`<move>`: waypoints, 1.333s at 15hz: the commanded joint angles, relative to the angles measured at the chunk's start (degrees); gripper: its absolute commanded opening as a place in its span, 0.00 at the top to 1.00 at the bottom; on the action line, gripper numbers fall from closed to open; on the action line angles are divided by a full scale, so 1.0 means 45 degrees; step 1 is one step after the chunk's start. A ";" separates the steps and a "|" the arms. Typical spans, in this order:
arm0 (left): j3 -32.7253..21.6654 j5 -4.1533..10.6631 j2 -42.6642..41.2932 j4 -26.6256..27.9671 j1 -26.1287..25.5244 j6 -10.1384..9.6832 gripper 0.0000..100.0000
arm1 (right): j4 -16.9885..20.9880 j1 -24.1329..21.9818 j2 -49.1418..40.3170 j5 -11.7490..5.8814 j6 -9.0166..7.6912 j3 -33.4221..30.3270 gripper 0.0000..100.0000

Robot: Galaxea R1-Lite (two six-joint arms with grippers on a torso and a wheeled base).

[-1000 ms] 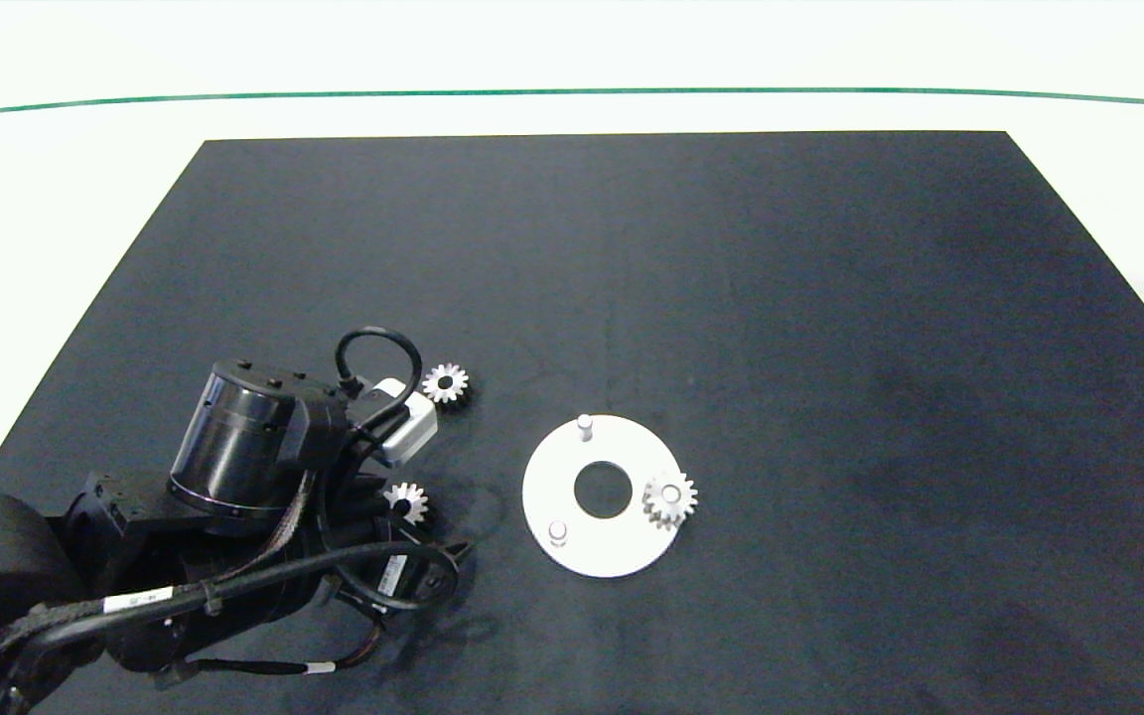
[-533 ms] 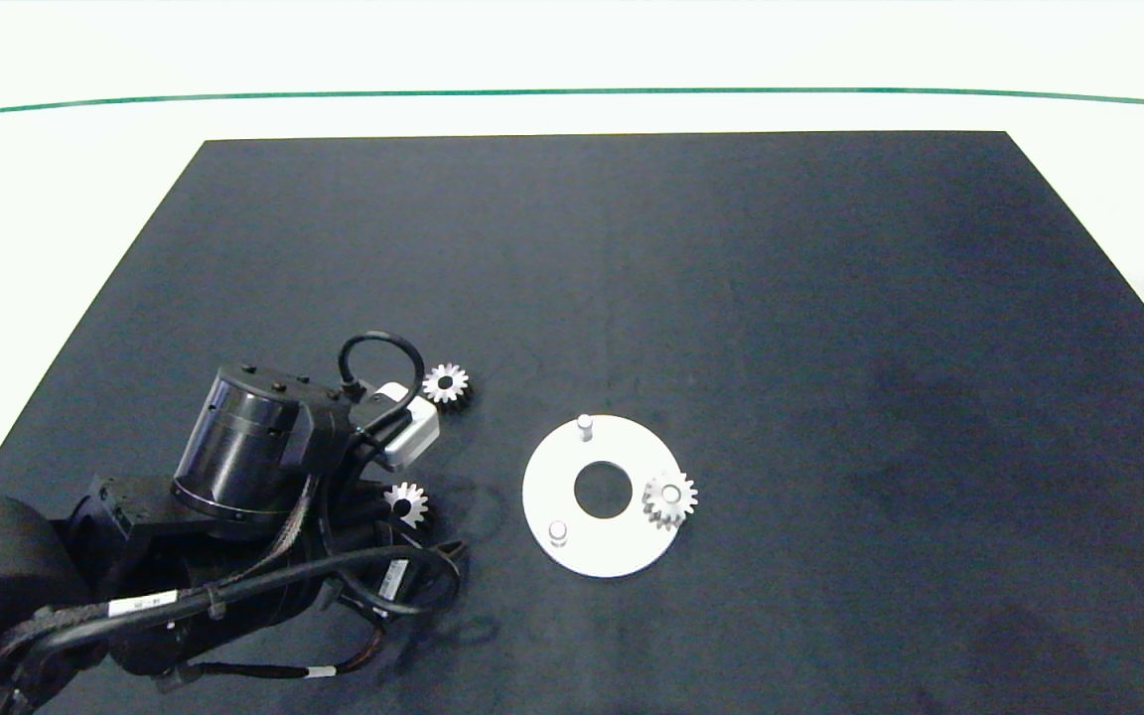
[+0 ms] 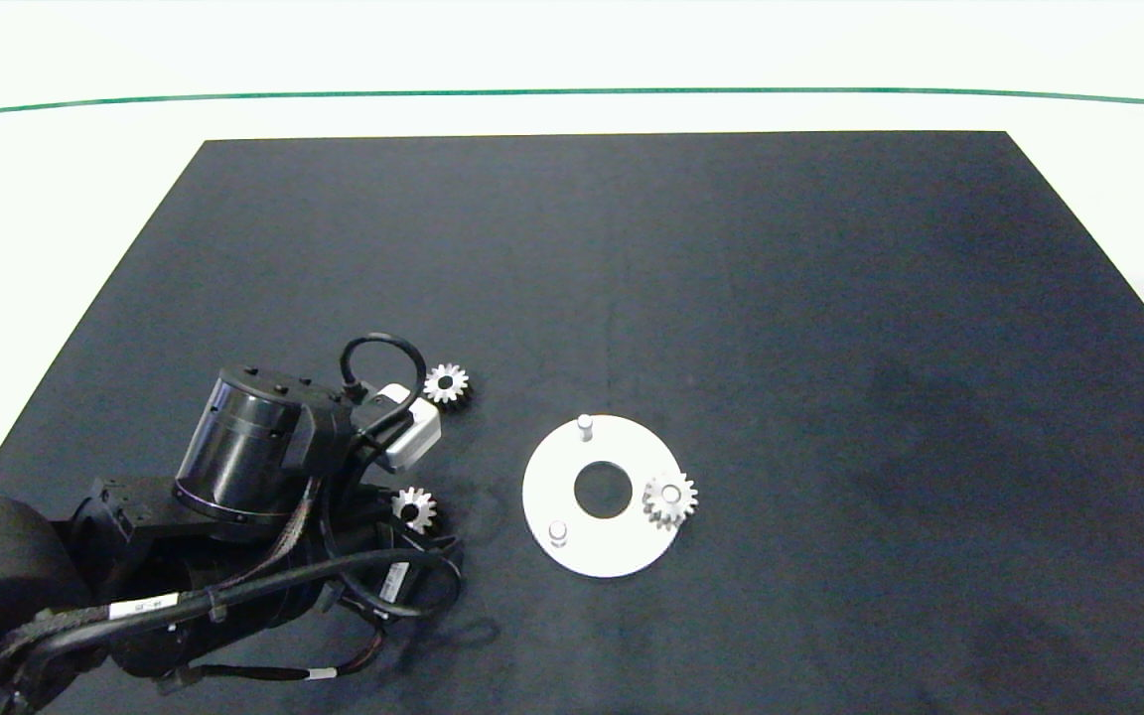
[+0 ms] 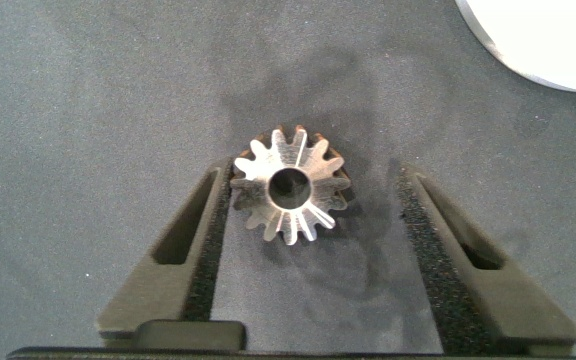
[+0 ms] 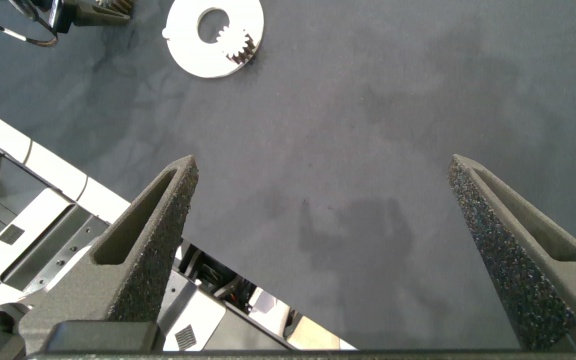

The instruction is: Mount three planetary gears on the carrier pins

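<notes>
Shiny silver gear (image 4: 291,196) w/ dark centre hole sits btwn my grey fingers (image 4: 173,262), black foam pads inside. Mat (image 3: 632,298) is plain dark charcoal; disc (image 3: 544,497) is flat white, pegs (image 3: 584,425) pale grey-white. Table edge at 12 o'clock is white w/ a thin green line (image 3: 572,94).

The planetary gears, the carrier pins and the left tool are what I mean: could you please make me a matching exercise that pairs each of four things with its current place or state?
Things:
1. gear on the white disc
2. gear by the camera housing
3. gear at the left tool
4. two bare carrier pins

States:
A. lies flat on the dark mat, away from any finger
B. stand upright with nothing on them
C. sits over a pin
D. lies between the open fingers of the left tool

Pairs: 1-C, 2-A, 3-D, 4-B
</notes>
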 commanded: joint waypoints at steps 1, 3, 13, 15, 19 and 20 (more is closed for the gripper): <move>0.0012 0.0027 0.0020 -0.0014 -0.0011 0.0008 0.44 | 0.0063 0.0003 0.0019 -0.0022 0.0000 -0.0005 0.00; -0.0007 0.0027 0.0020 -0.0034 -0.0011 0.0008 0.49 | 0.0063 0.0003 0.0019 -0.0022 0.0000 0.0014 0.00; 0.0051 0.0008 -0.0097 -0.0014 -0.0011 0.0047 0.68 | 0.0063 0.0003 0.0038 -0.0022 0.0000 0.0014 0.00; 0.0110 0.0008 -0.0116 -0.0014 -0.0011 0.0067 0.73 | 0.0043 0.0003 0.0019 -0.0022 0.0000 -0.0005 0.00; 0.0110 0.0008 0.0001 -0.0034 -0.0011 0.0282 0.80 | 0.0024 0.0003 -0.0001 -0.0002 -0.0019 -0.0005 0.00; 0.0110 0.0008 0.0020 -0.0034 -0.0011 0.0301 0.82 | 0.0024 0.0003 -0.0001 -0.0002 0.0000 -0.0005 0.00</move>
